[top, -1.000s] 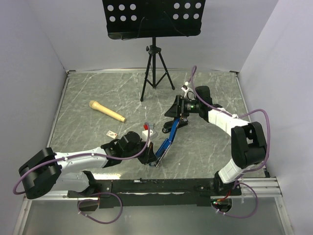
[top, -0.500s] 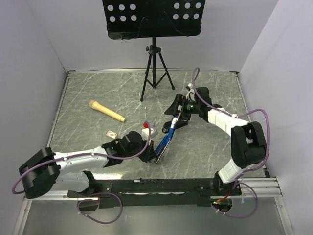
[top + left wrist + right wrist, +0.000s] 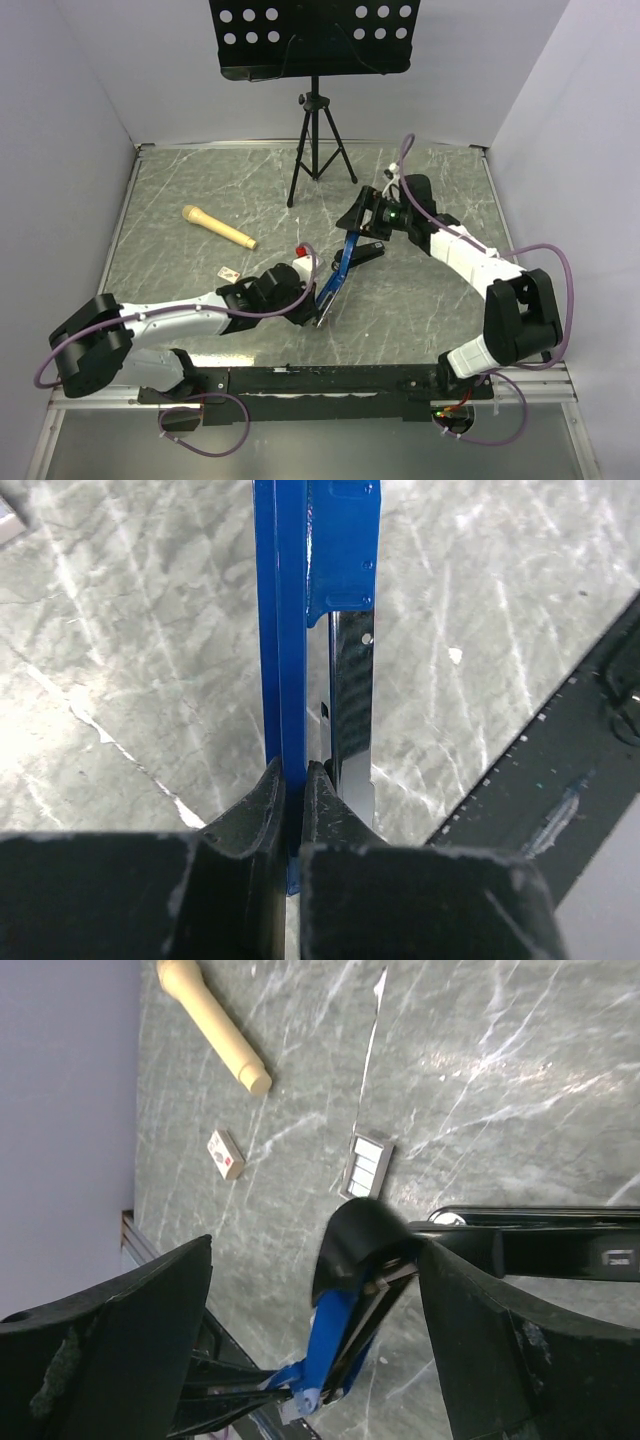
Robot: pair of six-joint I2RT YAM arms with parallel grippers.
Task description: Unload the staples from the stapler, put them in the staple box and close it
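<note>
Opened stapler [image 3: 340, 270] braced for unloading: left jaws pinching its blue rail [image 3: 290, 630], right jaws spread around black-capped end.

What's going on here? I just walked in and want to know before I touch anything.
Two robot arms are working on an opened stapler. The left gripper is shut on the free end of its blue arm, while the right gripper stands open around the black-capped end.
</note>
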